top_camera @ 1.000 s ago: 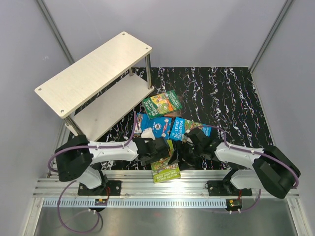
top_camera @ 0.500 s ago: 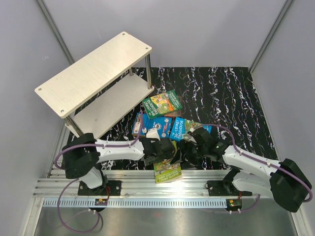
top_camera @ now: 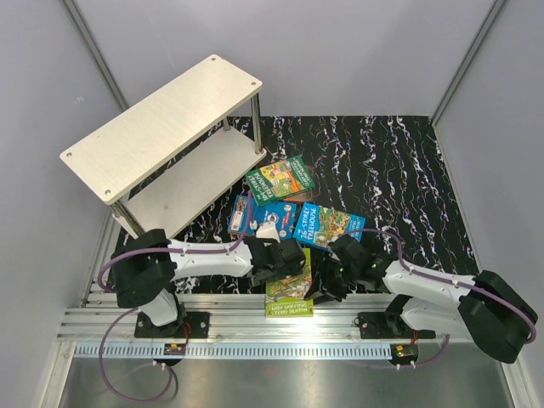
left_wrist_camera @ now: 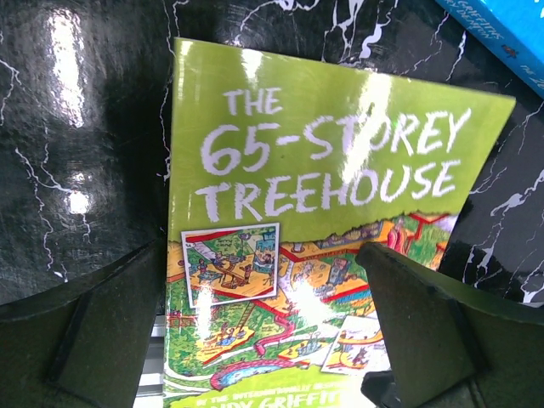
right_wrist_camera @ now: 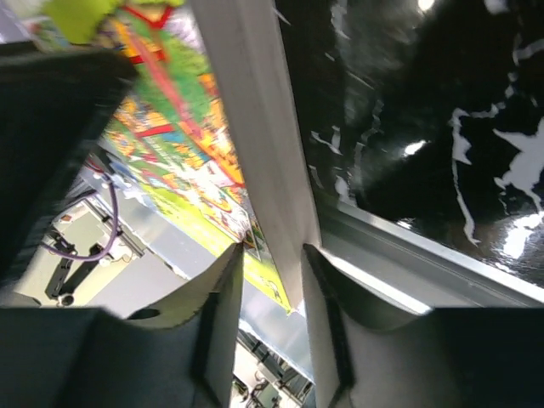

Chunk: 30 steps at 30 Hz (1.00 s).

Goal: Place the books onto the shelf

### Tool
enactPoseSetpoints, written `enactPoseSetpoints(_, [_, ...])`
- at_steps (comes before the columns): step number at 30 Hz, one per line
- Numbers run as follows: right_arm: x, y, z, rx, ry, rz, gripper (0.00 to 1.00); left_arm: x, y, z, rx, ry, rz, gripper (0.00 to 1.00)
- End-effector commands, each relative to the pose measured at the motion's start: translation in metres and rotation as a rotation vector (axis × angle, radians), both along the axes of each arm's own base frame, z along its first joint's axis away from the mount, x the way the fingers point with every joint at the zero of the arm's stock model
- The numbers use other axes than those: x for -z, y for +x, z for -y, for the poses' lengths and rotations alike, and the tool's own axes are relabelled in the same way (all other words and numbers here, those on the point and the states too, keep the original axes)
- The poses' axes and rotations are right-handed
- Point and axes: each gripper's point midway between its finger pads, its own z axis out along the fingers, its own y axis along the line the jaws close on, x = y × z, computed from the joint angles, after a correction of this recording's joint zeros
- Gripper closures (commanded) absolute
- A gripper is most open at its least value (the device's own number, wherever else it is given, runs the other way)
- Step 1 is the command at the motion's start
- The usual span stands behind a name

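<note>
Over the near edge of the table (top_camera: 399, 170), seen from above, my two grippers meet at the green book (top_camera: 289, 297), which lies partly off the marbled top toward the rail. My left gripper (top_camera: 276, 259) hangs over its far end; my right gripper (top_camera: 333, 279) is at its right side. The other books (top_camera: 280, 179) lie flat further out. The shelf (top_camera: 161, 119) stands at the far left, with no book on it yet.

From my left wrist, the green book's cover faces up with its title readable. My left fingers (left_wrist_camera: 85, 340) stand spread wide, one by its left edge and the other over its cover, grasping nothing.

From my right wrist, the book's white page edge runs down between my right fingers (right_wrist_camera: 217, 323). The pads appear to press on both covers, a pinch on the green book, though I cannot tell how firm. To lift well, I judge the pinch should sit deeper than the edge and tighten fully before I raise. The left jaws should support the free end so the thin book neither droops nor slips.
</note>
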Motion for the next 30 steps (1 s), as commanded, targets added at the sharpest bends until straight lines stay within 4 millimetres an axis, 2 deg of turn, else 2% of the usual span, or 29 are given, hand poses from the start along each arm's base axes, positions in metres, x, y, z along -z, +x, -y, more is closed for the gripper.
enactPoseSetpoints(1, [-0.012, 0.0, -0.018, -0.002, 0.086, 0.025, 0.61, -0.002, -0.01, 0.028, 0.009, -0.108, -0.046, 0.01])
enactPoseSetpoints(4, [-0.012, -0.001, -0.017, -0.008, 0.073, 0.028, 0.78, -0.007, -0.009, 0.029, 0.016, -0.114, -0.04, 0.01])
enactPoseSetpoints(5, [-0.013, 0.0, -0.017, -0.009, 0.068, 0.031, 0.87, -0.01, -0.008, 0.03, 0.015, -0.117, -0.036, 0.01])
enactPoseSetpoints(9, [-0.029, 0.006, -0.018, 0.006, 0.08, 0.072, 0.99, -0.024, -0.009, 0.023, 0.006, -0.151, -0.016, 0.01])
enactPoseSetpoints(10, [-0.032, 0.007, -0.018, 0.013, 0.08, 0.076, 0.99, -0.021, -0.01, 0.018, 0.002, -0.15, -0.017, 0.01])
enactPoseSetpoints(11, [-0.035, 0.008, -0.02, 0.016, 0.09, 0.081, 0.99, -0.027, -0.01, 0.019, -0.001, -0.18, -0.007, 0.01])
enactPoseSetpoints(13, [-0.043, 0.013, -0.024, 0.032, 0.117, 0.094, 0.99, -0.022, -0.013, 0.014, -0.019, -0.196, -0.014, 0.01])
enactPoseSetpoints(16, [-0.051, 0.018, -0.031, 0.05, 0.15, 0.102, 0.98, -0.02, -0.017, 0.016, -0.028, -0.233, -0.031, 0.01])
enactPoseSetpoints(18, [-0.052, 0.02, -0.032, 0.06, 0.155, 0.097, 0.98, -0.018, -0.021, 0.017, -0.025, -0.236, -0.037, 0.01])
enactPoseSetpoints(21, [-0.049, 0.02, -0.034, 0.068, 0.169, 0.094, 1.0, -0.027, -0.022, 0.025, -0.011, -0.257, -0.028, 0.01])
enactPoseSetpoints(23, [-0.051, 0.019, -0.035, 0.066, 0.188, 0.098, 1.0, -0.032, -0.022, 0.023, -0.01, -0.248, -0.028, 0.01])
enactPoseSetpoints(24, [-0.057, 0.019, -0.034, 0.069, 0.206, 0.114, 1.0, -0.042, -0.021, 0.024, -0.01, -0.267, -0.019, 0.01])
enactPoseSetpoints(26, [-0.062, 0.019, -0.029, 0.083, 0.197, 0.131, 1.0, -0.047, -0.019, 0.01, -0.029, -0.243, 0.001, 0.01])
enactPoseSetpoints(27, [-0.079, 0.022, -0.029, 0.088, 0.226, 0.174, 1.0, -0.052, -0.016, 0.004, -0.035, -0.253, 0.015, 0.01])
enactPoseSetpoints(28, [-0.08, 0.022, -0.024, 0.103, 0.209, 0.18, 1.0, -0.057, -0.017, -0.004, -0.037, -0.284, 0.028, 0.01])
enactPoseSetpoints(30, [-0.101, 0.023, -0.022, 0.118, 0.249, 0.221, 1.0, -0.062, -0.02, -0.012, -0.045, -0.338, 0.033, 0.01])
